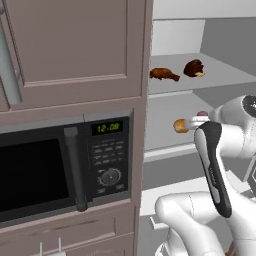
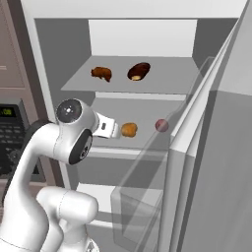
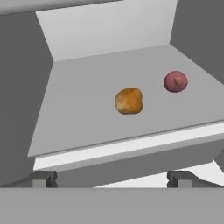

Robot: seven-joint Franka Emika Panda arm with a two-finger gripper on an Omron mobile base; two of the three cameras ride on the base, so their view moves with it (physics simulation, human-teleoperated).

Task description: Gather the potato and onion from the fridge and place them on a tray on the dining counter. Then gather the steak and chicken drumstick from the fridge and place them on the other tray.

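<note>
The main risk, as I judge it, is the round potato rolling toward the onion or the back wall if one fingertip nudges it first, or the hand clipping the shelf lip on the way in. The gripper hangs released, jaws spread wide and empty, outside the fridge. In the hand view the potato sits at twelve o'clock above the jaws, well apart, mid-shelf; the onion lies at one o'clock beyond.
</note>
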